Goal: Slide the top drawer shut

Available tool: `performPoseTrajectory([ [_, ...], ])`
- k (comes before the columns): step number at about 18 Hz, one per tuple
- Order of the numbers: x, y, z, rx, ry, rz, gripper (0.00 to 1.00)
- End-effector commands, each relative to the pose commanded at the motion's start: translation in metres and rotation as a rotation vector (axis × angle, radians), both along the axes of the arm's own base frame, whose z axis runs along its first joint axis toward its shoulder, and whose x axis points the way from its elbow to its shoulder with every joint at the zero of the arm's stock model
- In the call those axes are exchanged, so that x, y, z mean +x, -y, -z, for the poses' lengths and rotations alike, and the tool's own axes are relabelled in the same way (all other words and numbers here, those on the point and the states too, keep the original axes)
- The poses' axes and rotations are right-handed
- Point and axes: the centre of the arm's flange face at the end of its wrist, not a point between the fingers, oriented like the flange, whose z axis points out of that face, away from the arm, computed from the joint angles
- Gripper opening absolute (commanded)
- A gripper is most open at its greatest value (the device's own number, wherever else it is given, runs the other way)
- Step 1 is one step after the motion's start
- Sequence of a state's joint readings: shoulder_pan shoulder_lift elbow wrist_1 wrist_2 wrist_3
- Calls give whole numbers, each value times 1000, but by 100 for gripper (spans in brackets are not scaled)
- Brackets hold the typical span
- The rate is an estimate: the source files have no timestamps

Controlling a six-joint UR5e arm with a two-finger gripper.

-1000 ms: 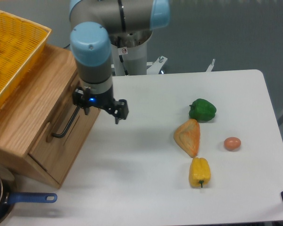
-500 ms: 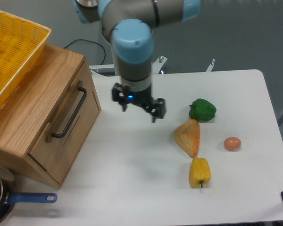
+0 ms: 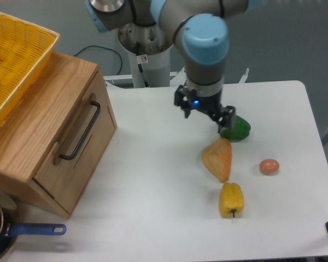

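Observation:
The light oak drawer box (image 3: 41,136) stands at the left of the table. Its top drawer front (image 3: 93,131) lies flush with the box, with the thin black bar handle (image 3: 79,131) on it. My gripper (image 3: 203,112) hangs over the middle of the table, far to the right of the drawer and just left of a green pepper (image 3: 236,127). The gripper holds nothing; the fingers stand wide open.
A yellow mesh basket (image 3: 22,60) rests on top of the box. An orange wedge-shaped item (image 3: 218,159), a yellow pepper (image 3: 231,199) and a brown egg (image 3: 269,166) lie at the right. A pan with a blue handle (image 3: 27,230) sits at the front left.
My gripper has moved from the drawer handle rightward across the table to beside the green pepper. The drawer front, already flush a second ago, still sits flush.

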State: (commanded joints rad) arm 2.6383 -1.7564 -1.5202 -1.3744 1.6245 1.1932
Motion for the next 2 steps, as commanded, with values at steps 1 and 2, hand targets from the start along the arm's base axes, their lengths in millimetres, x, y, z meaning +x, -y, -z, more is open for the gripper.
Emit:
performPoseTrajectory([
  [1, -4, 6, 0, -2, 0, 11, 100],
  [2, -6, 9, -2, -5, -6, 17, 100],
])
